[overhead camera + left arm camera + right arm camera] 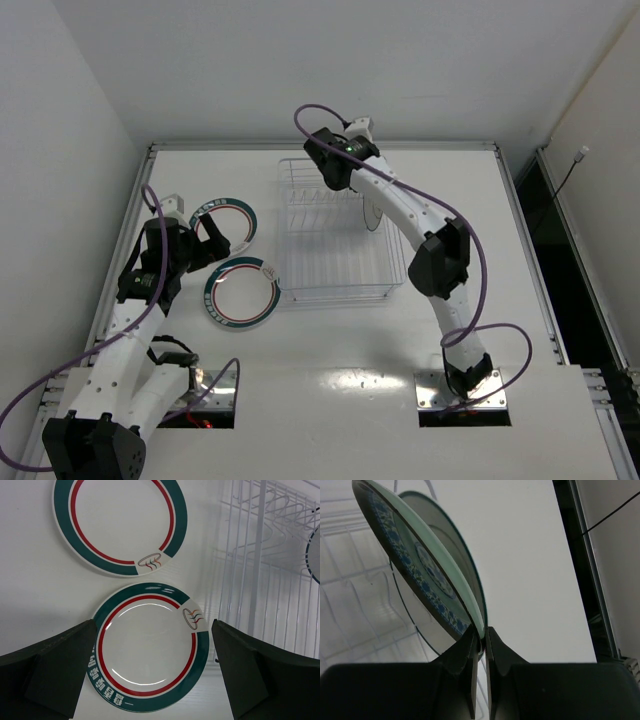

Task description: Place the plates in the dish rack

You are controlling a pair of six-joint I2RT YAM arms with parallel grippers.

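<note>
Teal patterned plate is pinched by its rim, on edge, in the clamped right gripper at the dish rack. Seating between tines appears required next. Left gripper is spread wide above a green-rimmed plate beside the rack.

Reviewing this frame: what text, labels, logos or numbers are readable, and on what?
In the left wrist view, on the lower green-rimmed plate: white characters along the rim, too small and skewed to read.
On the upper green-rimmed plate: only a wordless steam emblem; the lower one bears it too.
No other text shows.
</note>
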